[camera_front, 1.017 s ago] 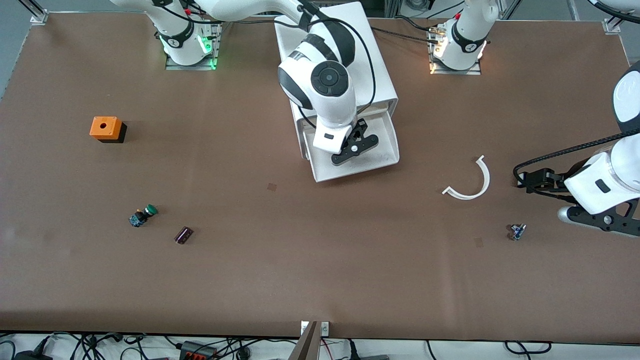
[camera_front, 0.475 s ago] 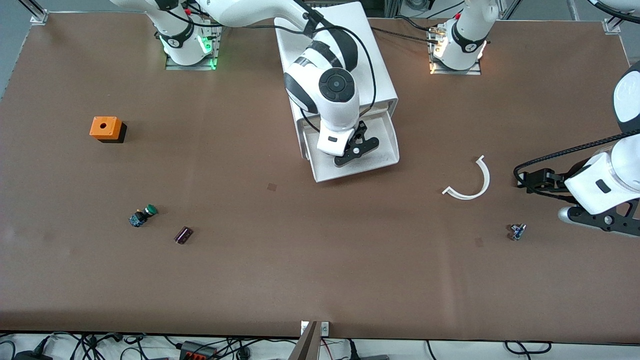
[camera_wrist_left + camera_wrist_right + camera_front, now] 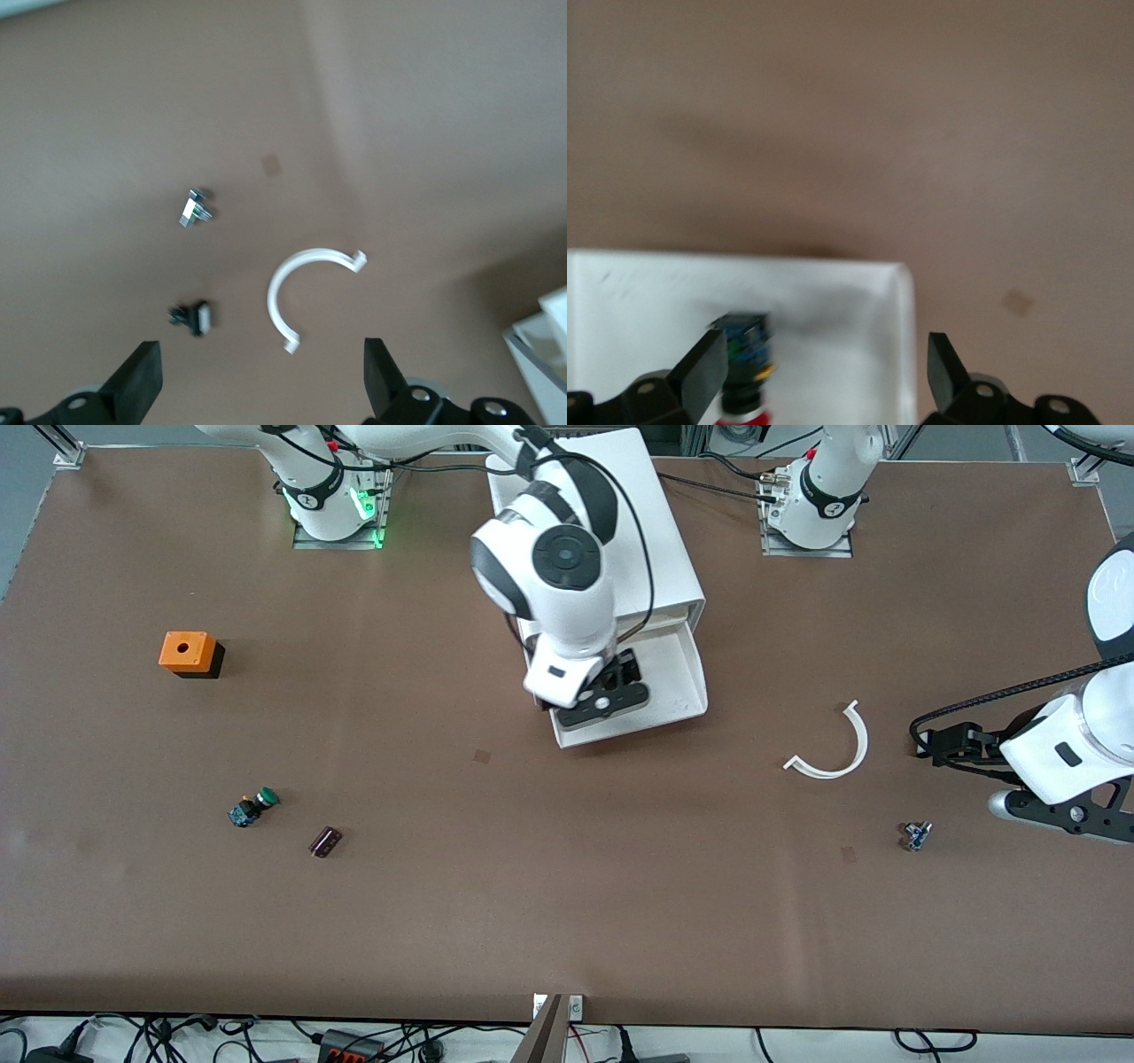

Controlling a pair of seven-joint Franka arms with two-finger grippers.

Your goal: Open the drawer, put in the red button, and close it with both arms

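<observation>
The white cabinet (image 3: 620, 514) stands at the middle of the table with its drawer (image 3: 687, 682) pulled open. My right gripper (image 3: 602, 701) hangs over the drawer's corner toward the right arm's end, and it is open and empty. It hides the red button in the front view. In the right wrist view the red button (image 3: 747, 372) lies on the drawer floor (image 3: 656, 301), close to one fingertip of the right gripper (image 3: 824, 376). My left gripper (image 3: 1054, 815) waits open and empty at the left arm's end of the table, and it also shows in the left wrist view (image 3: 261, 385).
An orange box with a hole (image 3: 187, 653), a green-capped button (image 3: 253, 807) and a small dark part (image 3: 325, 841) lie toward the right arm's end. A white curved strip (image 3: 837, 748) and a small blue part (image 3: 917, 835) lie near the left gripper.
My right gripper has shifted over the open drawer toward the right arm's end of the table. The left arm has not moved.
</observation>
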